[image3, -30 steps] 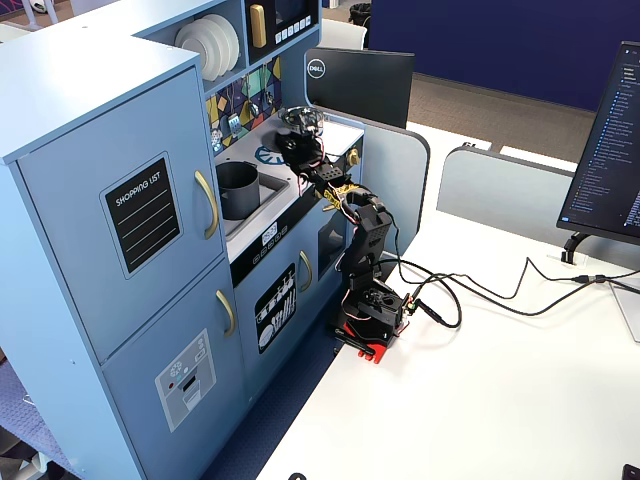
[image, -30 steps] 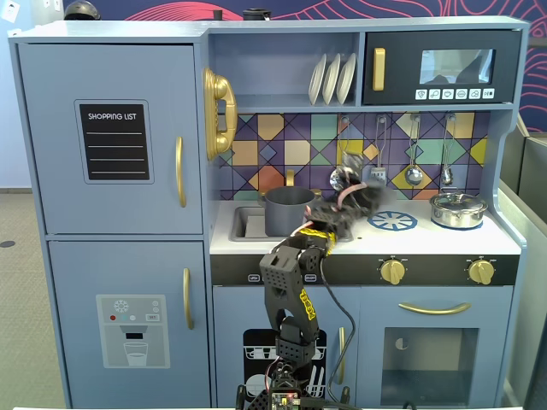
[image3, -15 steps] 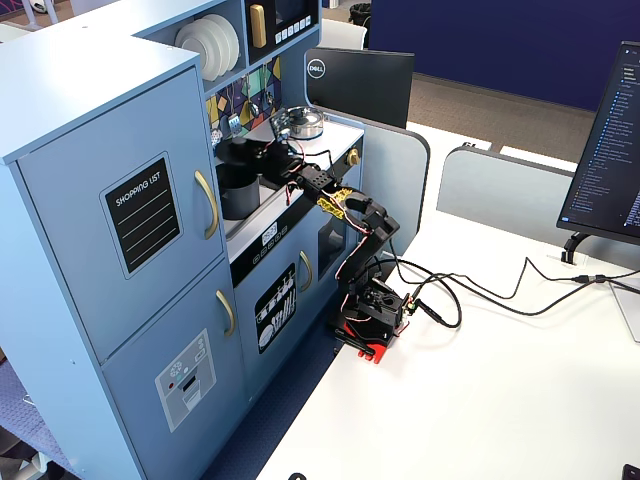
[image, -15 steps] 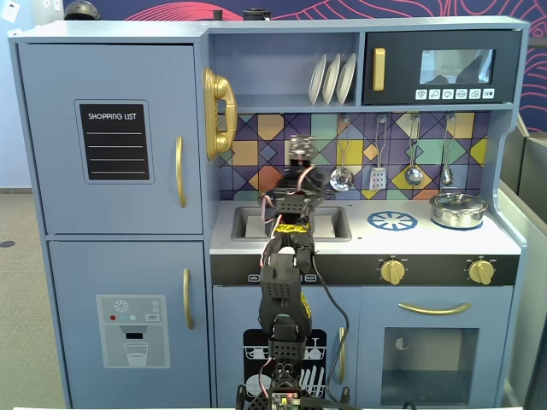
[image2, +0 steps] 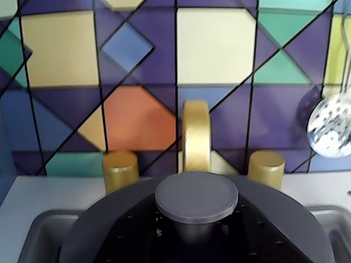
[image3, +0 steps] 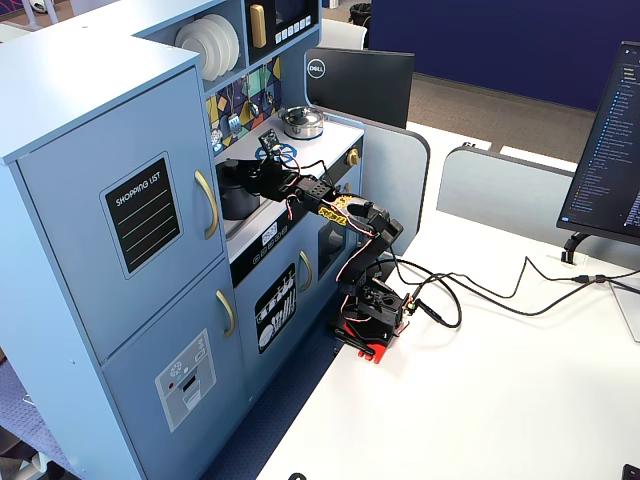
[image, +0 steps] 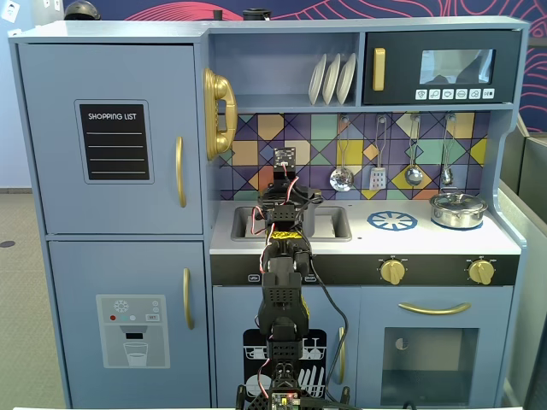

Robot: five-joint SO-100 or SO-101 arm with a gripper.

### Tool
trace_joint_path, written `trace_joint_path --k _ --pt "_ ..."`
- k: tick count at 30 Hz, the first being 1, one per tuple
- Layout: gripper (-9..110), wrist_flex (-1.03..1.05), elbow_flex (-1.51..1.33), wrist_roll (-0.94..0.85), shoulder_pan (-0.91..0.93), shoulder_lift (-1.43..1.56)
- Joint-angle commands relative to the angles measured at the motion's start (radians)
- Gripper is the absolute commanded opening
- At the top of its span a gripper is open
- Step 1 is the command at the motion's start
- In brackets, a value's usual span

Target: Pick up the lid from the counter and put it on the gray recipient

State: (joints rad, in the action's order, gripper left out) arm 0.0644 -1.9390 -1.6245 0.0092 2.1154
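The dark gray lid (image2: 109, 219) fills the bottom of the wrist view, its round knob (image2: 196, 196) in the middle. My gripper (image2: 196, 233) is shut on the stem under that knob, with black fingers (image2: 263, 233) on either side. In a fixed view the gripper (image3: 250, 175) holds the lid (image3: 232, 166) level right over the gray recipient (image3: 232, 202), which stands in the sink. I cannot tell whether lid and rim touch. From the front, the arm hides most of the recipient (image: 309, 220); the gripper (image: 282, 198) hangs above it.
A gold faucet (image2: 196, 134) and two gold taps (image2: 120, 170) stand just behind the lid against the tiled wall. The sink (image2: 41, 241) surrounds the pot. A slotted spoon (image2: 332, 129) hangs at right. A shiny silver pot (image: 458, 208) and blue burner (image: 392, 221) lie to the right.
The arm swung left from the burner side to over the sink, carrying the lid, then lowered it toward the top of the gray recipient.
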Motion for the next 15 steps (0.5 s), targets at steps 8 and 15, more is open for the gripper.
trace_joint_path --k 8,15 --pt "0 -0.044 0.006 -0.017 0.021 0.060" --pt "0 -0.044 0.017 -0.023 0.046 0.058"
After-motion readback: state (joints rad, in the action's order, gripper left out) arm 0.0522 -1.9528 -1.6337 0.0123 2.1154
